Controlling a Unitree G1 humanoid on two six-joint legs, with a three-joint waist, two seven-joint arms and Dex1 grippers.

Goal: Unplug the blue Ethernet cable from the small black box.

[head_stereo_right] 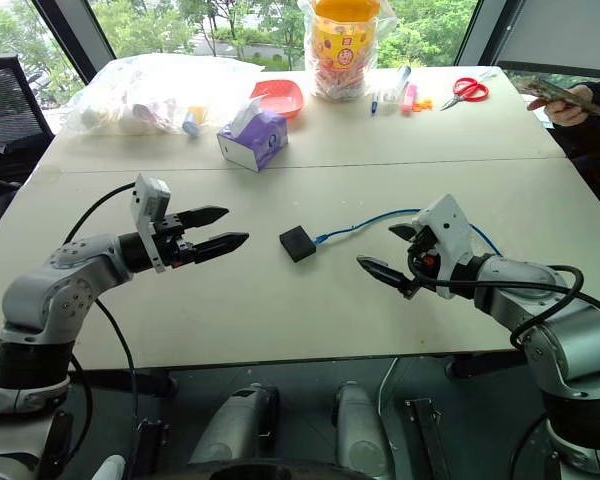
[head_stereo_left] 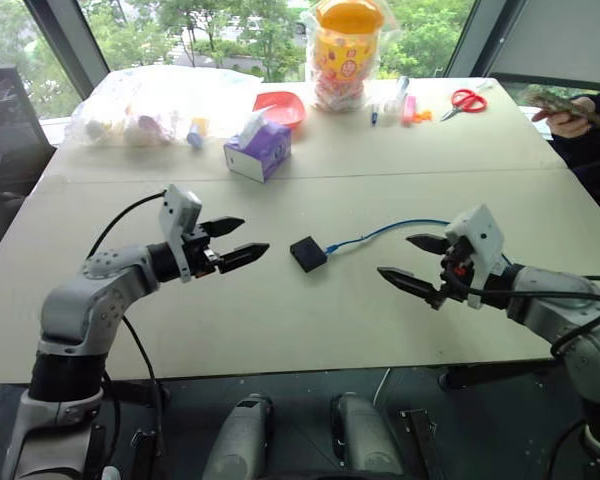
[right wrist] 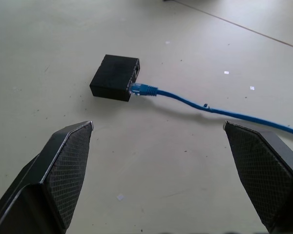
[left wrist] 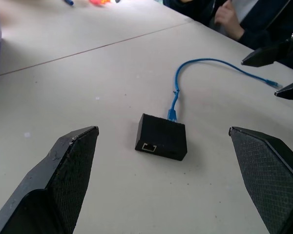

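The small black box [head_stereo_left: 308, 253] lies flat on the beige table between my two grippers. The blue Ethernet cable [head_stereo_left: 390, 230] is plugged into the box's right side and curves away behind my right gripper. Its plug [right wrist: 142, 89] sits in the box's port [right wrist: 116, 78]. My left gripper [head_stereo_left: 235, 242] hovers open to the left of the box, pointing at it. My right gripper [head_stereo_left: 412, 260] hovers open to the right, over the cable. Neither touches anything. The box [left wrist: 161, 137] shows an empty port on its left face.
A purple tissue box [head_stereo_left: 258, 150], a red bowl [head_stereo_left: 280, 106], plastic bags [head_stereo_left: 150, 100], a yellow jar [head_stereo_left: 342, 50], markers and red scissors [head_stereo_left: 468, 100] stand at the table's far side. A person's hand with a phone [head_stereo_left: 565, 110] is at the far right.
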